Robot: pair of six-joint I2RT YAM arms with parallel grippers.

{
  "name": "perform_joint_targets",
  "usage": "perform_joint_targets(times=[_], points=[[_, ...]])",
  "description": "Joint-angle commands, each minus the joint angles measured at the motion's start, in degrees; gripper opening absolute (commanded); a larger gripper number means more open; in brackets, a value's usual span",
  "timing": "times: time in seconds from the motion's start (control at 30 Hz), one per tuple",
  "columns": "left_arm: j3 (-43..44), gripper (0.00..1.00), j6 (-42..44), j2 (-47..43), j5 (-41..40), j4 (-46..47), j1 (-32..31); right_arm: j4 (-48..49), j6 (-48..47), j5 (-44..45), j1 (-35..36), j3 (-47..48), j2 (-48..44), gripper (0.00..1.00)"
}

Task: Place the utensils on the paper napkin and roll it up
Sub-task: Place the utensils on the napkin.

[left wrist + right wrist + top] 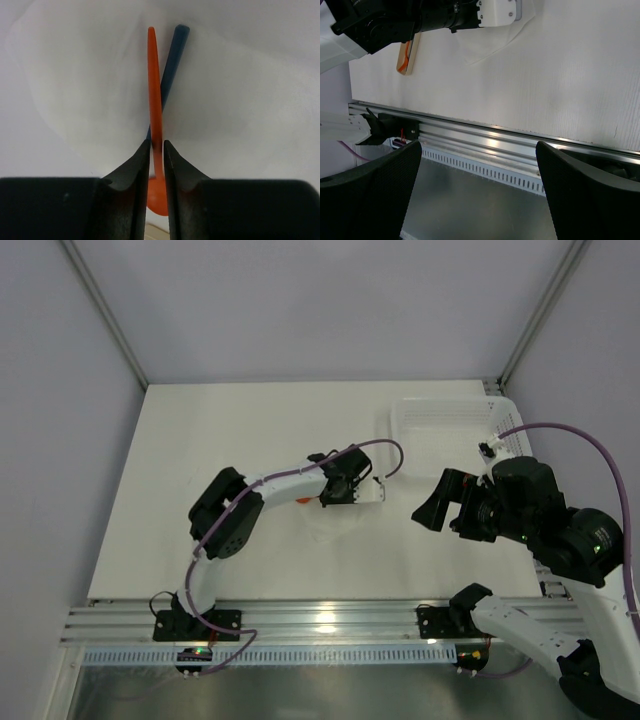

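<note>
Your left gripper (156,150) clamps a small orange plastic spoon (155,100).
Dark-blue stick (173,60) behind, white paper napkin (90,75) beneath; right gripper (479,146) spread wide, near the far-right corner's white perforated basket (404,422).

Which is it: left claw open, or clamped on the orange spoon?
Shut: the left gripper pinches the orange spoon, one finger each side of its handle.

I count one paper napkin (90,85), one orange spoon (155,105) and one dark blue stick (172,60). The right wrist view adds one beige piece (413,50) and one orange sliver (406,56) against it, too small to identify. One white basket (440,425) stands on the worktop (250,440).
</note>
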Motion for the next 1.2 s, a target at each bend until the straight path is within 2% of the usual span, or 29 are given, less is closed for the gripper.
perform_joint_targets(times=[0.0,0.3,0.63,0.9,0.93,0.97,1.1,1.17], points=[[-0.3,0.20,-0.5,-3.0,-0.8,1.1,-0.3,-0.7,-0.2,0.4,0.4,0.5,-0.3,0.99],[-1.1,0.30,-1.0,-3.7,-2.7,2.1,-0.5,-0.6,0.1,0.4,0.4,0.6,-0.4,0.99],[-1.8,0.31,-1.5,-5.6,-4.8,5.0,-0.4,-0.3,0.1,0.1,0.4,0.6,-0.2,0.99],[-1.8,0.36,-2.6,-8.6,-0.8,4.5,-0.4,-0.2,0.1,0.3,0.4,0.6,-0.2,0.99],[-2.2,0.41,-2.6,-9.4,-0.5,4.3,-0.3,-0.2,0.1,0.2,0.3,0.6,-0.3,0.99],[-2.2,0.42,-2.8,-9.7,-0.1,3.9,-0.3,-0.2,0.1,0.3,0.4,0.6,-0.4,0.99],[-2.0,0.41,-6.3,-11.7,0.5,1.0,0.4,-0.2,0.1,0.4,0.4,0.6,-0.5,0.99],[-3.3,0.41,-12.0,-14.8,0.6,0.9,1.7,-0.2,0.1,0.4,0.4,0.4,-1.0,0.99]])
